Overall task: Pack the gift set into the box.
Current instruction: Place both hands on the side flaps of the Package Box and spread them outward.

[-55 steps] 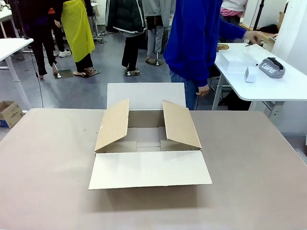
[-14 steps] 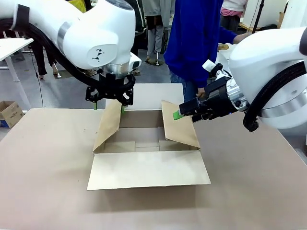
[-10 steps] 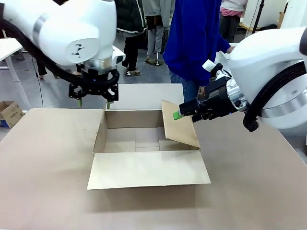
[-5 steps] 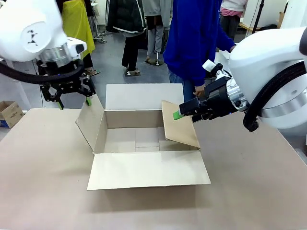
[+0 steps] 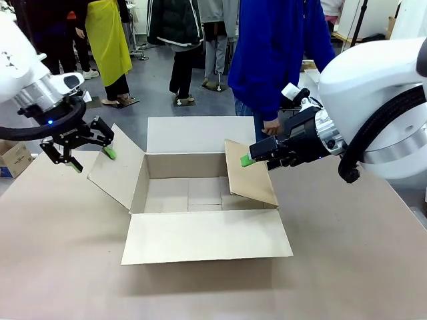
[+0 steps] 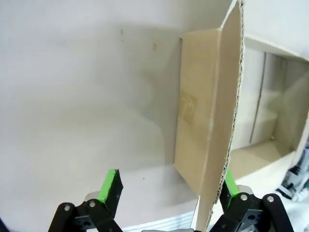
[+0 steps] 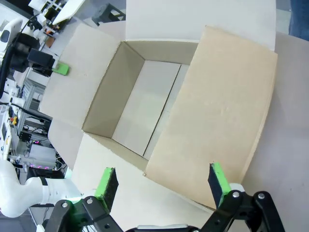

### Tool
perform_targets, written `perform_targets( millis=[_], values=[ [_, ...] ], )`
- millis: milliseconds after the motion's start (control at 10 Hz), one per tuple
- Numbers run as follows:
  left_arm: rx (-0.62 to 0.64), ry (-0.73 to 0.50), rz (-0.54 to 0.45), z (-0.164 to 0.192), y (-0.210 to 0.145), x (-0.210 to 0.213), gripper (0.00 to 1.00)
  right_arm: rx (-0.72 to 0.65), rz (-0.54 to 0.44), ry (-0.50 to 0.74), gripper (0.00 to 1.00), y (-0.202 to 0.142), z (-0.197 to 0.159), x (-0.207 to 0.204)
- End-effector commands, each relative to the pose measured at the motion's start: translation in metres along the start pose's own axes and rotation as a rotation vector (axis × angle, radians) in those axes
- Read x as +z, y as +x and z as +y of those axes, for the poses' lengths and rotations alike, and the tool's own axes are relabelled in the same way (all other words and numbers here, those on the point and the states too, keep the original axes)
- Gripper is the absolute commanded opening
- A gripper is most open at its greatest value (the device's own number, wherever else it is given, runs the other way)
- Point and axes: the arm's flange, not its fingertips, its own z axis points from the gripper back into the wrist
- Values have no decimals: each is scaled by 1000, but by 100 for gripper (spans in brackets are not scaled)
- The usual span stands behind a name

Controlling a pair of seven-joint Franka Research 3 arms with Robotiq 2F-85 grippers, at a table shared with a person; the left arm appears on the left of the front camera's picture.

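1. step in hand: getting the box (image 5: 190,165) opened up, i.e. prep before any packing. the gift set isn't in it yet, and the box floor is bare.
2. left gripper (image 5: 93,159): released, fingers spread wide. the top edge of the left flap (image 5: 119,170) runs between them, close by one green pad. that flap is splayed outward, away from the opening, so i'd call that side done.
3. right gripper (image 5: 250,159): also released, fingers wide apart. the right flap (image 5: 252,175) is just ahead of it, leaning in over the opening. one pad sits by the flap's upper edge in the front view. can't tell if it's touching or just off it.
4. the near flap (image 5: 207,235) juts outward above the worktop (image 5: 347,253), below and between my two grippers. the far flap (image 5: 200,133) stands up beyond them, toward the person (image 5: 273,53) in blue.
5. next move, my guess: the right gripper has to swing the right flap outward to match the left one.
6. what that calls for: catch the flap near its free edge, then move away from the box centre in an arc about the fold. a straight pull prob drags the whole box across the worktop or creases the cardboard.
7. the left gripper could act as a stop at its flap so it doesn't spring back in, & to steady the box.
8. only w/ all four flaps clear of the opening does it make sense to bring the gift set in.
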Motion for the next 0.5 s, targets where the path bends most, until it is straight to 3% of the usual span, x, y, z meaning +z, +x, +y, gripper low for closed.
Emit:
perform_targets(
  millis=[0,100,200,400],
  values=[
    [-39,-167,124,29,-4,-13,100,1,-7,-8,100,2,1,0],
    [-39,-239,175,42,-6,-20,100,1,-7,-8,100,2,1,0],
    [-16,-79,45,13,-3,-5,100,1,-7,-8,100,2,1,0],
    [-16,-79,45,13,-3,-5,100,1,-7,-8,100,2,1,0]
  ],
)
